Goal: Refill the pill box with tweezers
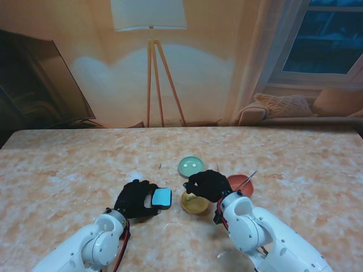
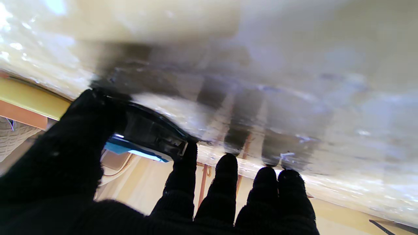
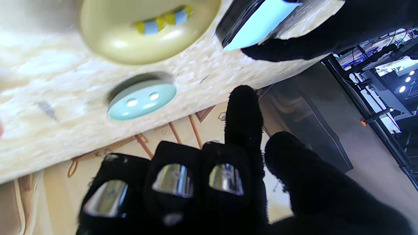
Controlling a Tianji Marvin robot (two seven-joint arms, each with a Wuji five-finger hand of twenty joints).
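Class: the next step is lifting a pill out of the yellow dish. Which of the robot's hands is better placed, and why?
The right hand: it hovers over the yellow dish. The left hand is occupied with the pill box.

Stand overhead; wrists close, inverted.

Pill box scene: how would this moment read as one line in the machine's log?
left hand: shut on pill box | right hand: shut, over yellow dish | green dish: farther | orange dish: right
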